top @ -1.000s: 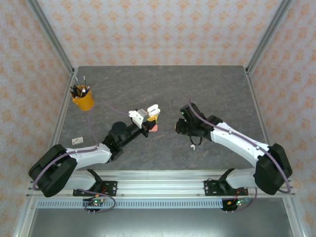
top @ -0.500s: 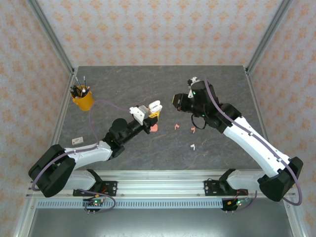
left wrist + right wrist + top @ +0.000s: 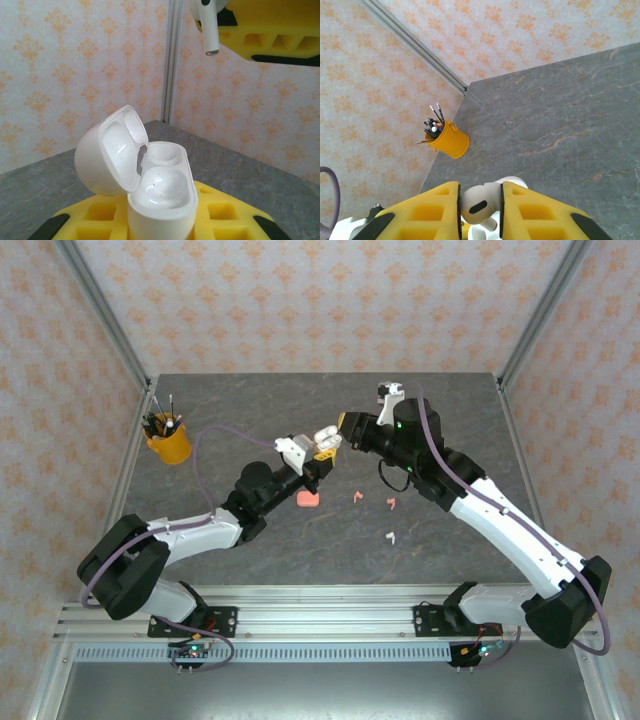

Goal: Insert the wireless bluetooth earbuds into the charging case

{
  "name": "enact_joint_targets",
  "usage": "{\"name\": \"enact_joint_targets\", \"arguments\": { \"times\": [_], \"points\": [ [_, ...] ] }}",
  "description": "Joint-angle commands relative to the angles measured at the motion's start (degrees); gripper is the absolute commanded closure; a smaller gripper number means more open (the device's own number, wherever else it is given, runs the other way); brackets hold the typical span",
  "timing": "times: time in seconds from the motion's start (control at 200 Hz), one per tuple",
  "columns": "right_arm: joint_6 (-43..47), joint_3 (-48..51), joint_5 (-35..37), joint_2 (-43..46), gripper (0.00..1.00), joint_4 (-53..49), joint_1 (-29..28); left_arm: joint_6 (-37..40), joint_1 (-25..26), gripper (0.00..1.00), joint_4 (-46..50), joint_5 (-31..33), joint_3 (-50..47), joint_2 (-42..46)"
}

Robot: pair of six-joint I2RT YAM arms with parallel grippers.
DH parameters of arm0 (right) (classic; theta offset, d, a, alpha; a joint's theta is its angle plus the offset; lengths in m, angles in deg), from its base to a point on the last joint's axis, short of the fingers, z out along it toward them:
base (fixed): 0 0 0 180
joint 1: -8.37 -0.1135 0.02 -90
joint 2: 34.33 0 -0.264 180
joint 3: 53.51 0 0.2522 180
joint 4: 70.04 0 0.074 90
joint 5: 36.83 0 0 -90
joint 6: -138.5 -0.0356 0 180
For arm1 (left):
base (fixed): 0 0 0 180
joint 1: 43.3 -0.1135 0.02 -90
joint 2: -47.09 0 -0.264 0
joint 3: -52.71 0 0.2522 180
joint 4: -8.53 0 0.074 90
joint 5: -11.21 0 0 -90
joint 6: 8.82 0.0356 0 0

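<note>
Grey stone bench (image 3: pixel 450 410), floral walls (image 3: pixel 300 300). Nearest, three loose earbuds (image 3: pixel 391 504) lie right of centre. Beyond, your left gripper (image 3: pixel 320 450) clamps the open white case (image 3: pixel 160 192). Your right gripper (image 3: pixel 480 207) pinches a white earbud (image 3: pixel 207 25) just above it. Likely light and slippery, so hold its head.

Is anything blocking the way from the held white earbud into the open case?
Nothing visible does. The right gripper holds the white earbud above the charging case, which the left gripper holds with lid open and both wells bare; open air lies between.
</note>
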Motion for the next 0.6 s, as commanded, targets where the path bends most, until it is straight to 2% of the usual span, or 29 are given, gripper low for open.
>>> {"name": "enact_joint_targets", "arguments": {
  "times": [0.0, 0.27, 0.596],
  "points": [
    [-0.64, 1.93, -0.31, 1.4, 0.78, 8.13, 0.03, -1.22, 0.61, 1.0, -2.83, 2.0, 2.96, -0.96],
    [-3.26, 6.11, 1.6, 0.93, 0.78, 15.37, -1.65, -1.24, 1.07, 1.0, -2.65, 2.56, 5.36, -2.51],
    [-3.71, 7.53, 3.17, -0.29, 0.78, 17.83, -4.07, -1.11, 1.33, 1.0, -2.13, 2.54, 6.07, -2.38]
  ]
}}
